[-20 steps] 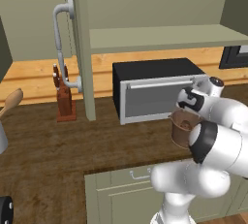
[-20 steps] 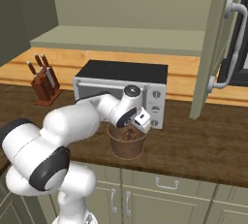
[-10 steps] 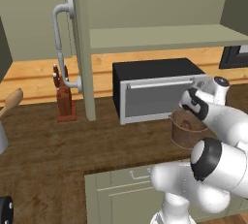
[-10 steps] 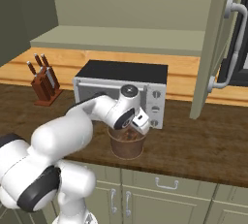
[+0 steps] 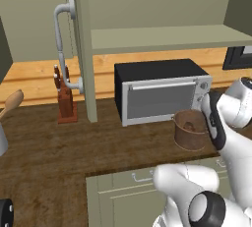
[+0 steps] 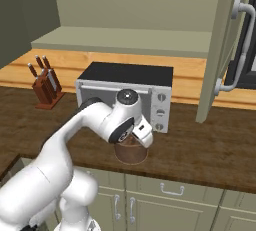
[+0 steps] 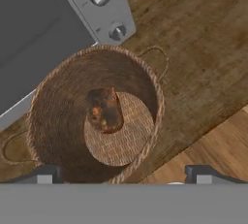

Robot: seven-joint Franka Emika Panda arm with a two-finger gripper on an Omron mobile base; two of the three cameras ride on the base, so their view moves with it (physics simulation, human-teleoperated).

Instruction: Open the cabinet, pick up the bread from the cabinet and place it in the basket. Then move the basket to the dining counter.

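— What have I got from behind on the left?

— I see the basket [image 5: 190, 130] upright on the counter [image 5: 74, 145], just in front of the toaster oven's [image 5: 160, 89] right end. The cabinet [image 5: 83, 49] door stands open, with a knife block [image 5: 64, 98] just beside it.

— And the arm?

— Its wrist hangs close by the basket's right side.

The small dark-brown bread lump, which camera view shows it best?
The hand view. It looks straight down into the round brown woven basket, where the small dark-brown bread lump lies on the woven bottom. In the left base view the lump shows inside the basket, but small and far away. In the right base view the arm covers most of the basket.
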